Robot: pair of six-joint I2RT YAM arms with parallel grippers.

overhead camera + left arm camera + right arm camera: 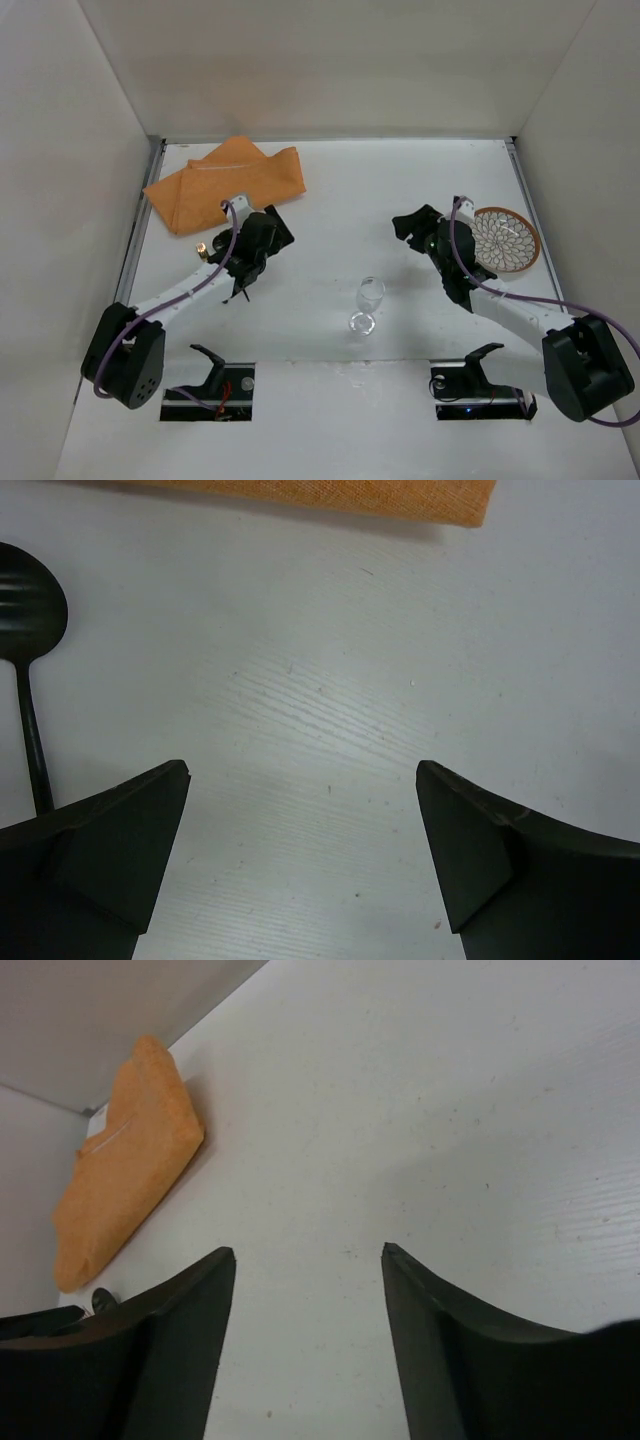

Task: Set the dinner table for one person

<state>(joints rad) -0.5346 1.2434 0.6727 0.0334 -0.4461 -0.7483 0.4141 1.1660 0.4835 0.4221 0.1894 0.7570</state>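
Two grippers hover over the dinner table (pixel 330 195), which spans the whole scene. Left gripper (pixel 300 770): jaws spread wide, nothing between, just near of the orange cloth (pixel 228 182). Right gripper (pixel 308 1250): jaws apart, empty, beside the round patterned plate (pixel 506 240). Clear glass (pixel 367 303) near centre.

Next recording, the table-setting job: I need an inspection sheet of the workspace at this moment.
Surface: dinner table, matte white, no spills seen.
Job's things: orange cloth rumpled at the far left; patterned plate at the right; clear stemmed glass upright near the middle; black utensil lying beside the left gripper.
Clutter: nothing seen.
Grippers: left gripper open, empty; right gripper open, empty.
Cables: a purple cable along the left arm and one along the right arm, touching no tableware.
Surroundings: white walls on three sides; metal rails on the table's side edges.
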